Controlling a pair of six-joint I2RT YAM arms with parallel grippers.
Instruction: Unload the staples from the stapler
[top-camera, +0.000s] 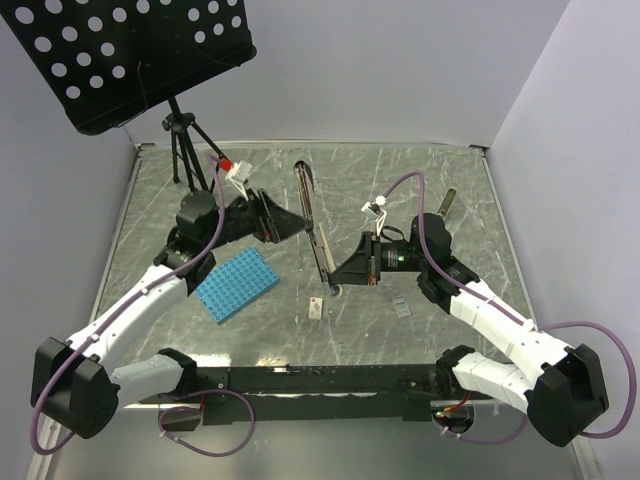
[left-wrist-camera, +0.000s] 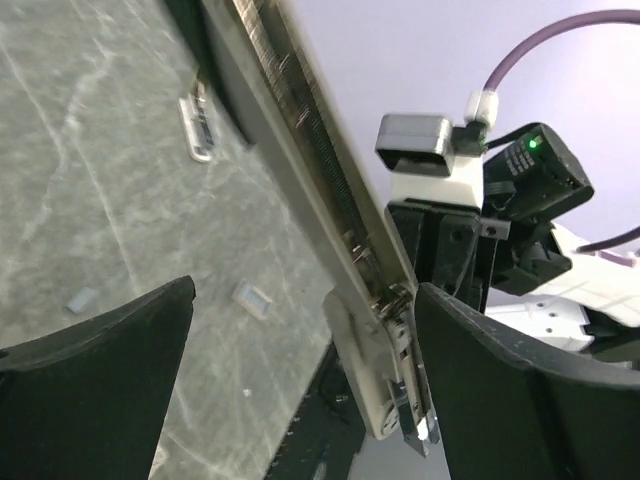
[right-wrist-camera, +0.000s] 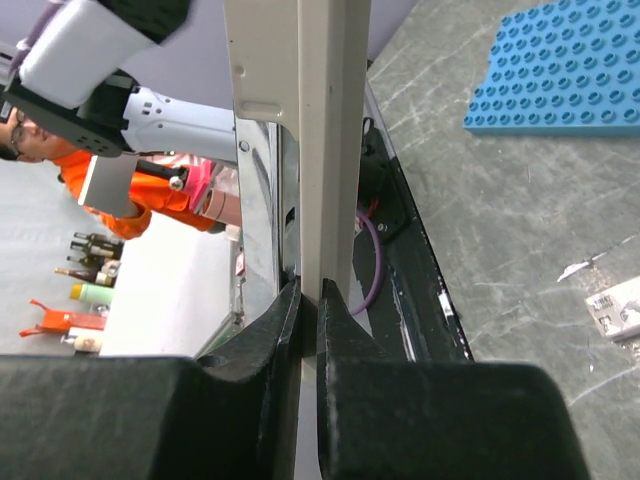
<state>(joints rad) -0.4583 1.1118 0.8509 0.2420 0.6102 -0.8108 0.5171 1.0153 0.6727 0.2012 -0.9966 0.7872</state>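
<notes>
The stapler (top-camera: 311, 213) is swung open into one long thin strip, standing tilted above the table. My right gripper (top-camera: 342, 272) is shut on its near end; in the right wrist view the fingers (right-wrist-camera: 262, 340) pinch the whitish top arm (right-wrist-camera: 330, 120). My left gripper (top-camera: 288, 226) is open beside the stapler's middle. In the left wrist view the stapler's metal rail and hinge (left-wrist-camera: 335, 195) lie between the spread fingers, close to the right finger (left-wrist-camera: 500, 390) and not gripped. Short staple strips (left-wrist-camera: 250, 298) lie on the table.
A blue studded plate (top-camera: 235, 283) lies left of the stapler in the top view, but right of it in the right wrist view (right-wrist-camera: 560, 70). A small white tag with a red mark (top-camera: 316, 308) and a staple strip (top-camera: 402, 307) lie near the front. A tripod stand (top-camera: 182, 140) is at back left.
</notes>
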